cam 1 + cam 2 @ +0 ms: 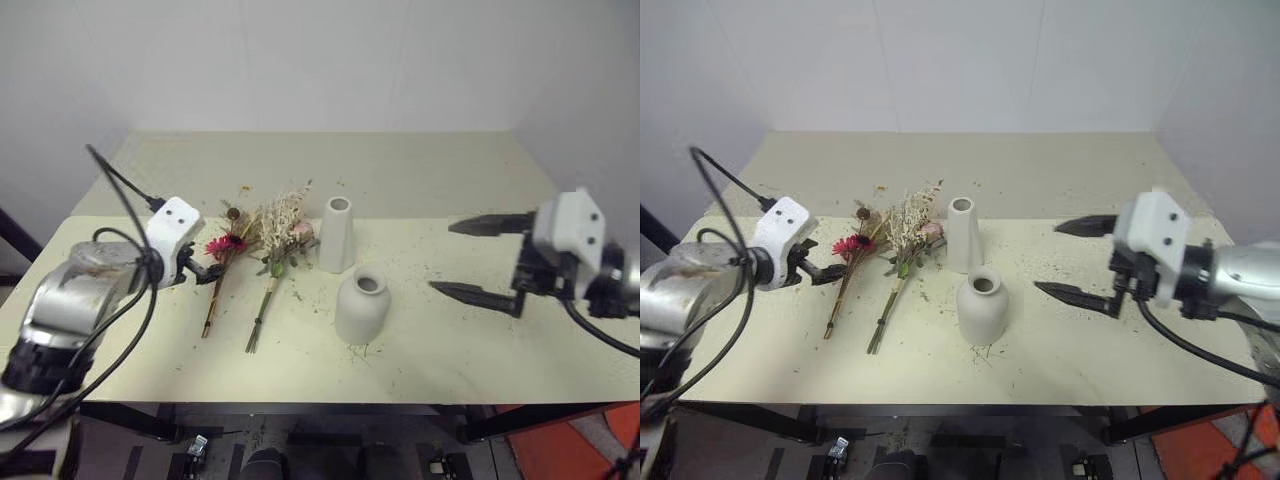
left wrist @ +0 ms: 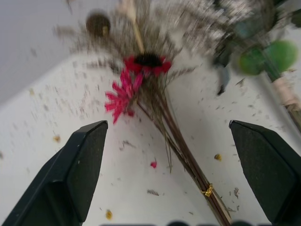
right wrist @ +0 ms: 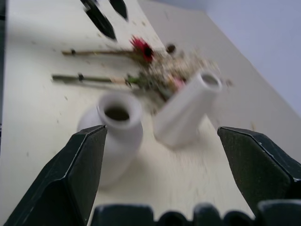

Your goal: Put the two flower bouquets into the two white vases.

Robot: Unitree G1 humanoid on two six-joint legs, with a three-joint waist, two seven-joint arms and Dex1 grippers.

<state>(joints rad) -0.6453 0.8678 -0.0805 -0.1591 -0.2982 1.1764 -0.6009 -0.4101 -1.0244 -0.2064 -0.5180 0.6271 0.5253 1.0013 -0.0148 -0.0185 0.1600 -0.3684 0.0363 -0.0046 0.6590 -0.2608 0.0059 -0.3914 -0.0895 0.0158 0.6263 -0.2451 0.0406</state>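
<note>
Bouquets lie flat side by side on the table (image 1: 470, 350), the daisy bunch (image 1: 224, 262) at nine o'clock of the rose bunch (image 1: 276, 250), with the tall vase (image 1: 337, 234) and squat vase (image 1: 361, 307) upright at their three o'clock. Left gripper (image 2: 169, 155) hangs over the daisy stems, jaws wide and empty; right gripper (image 1: 478, 259), at three o'clock of the vases, is also spread wide, holding nothing.

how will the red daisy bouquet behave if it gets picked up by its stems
The red daisy bouquet looks light, its thin stems probably flexing so the head droops. It seems brittle: crumbs already litter the table, so more may shed. A small tie bundles the stems, so they likely lift together.
</note>
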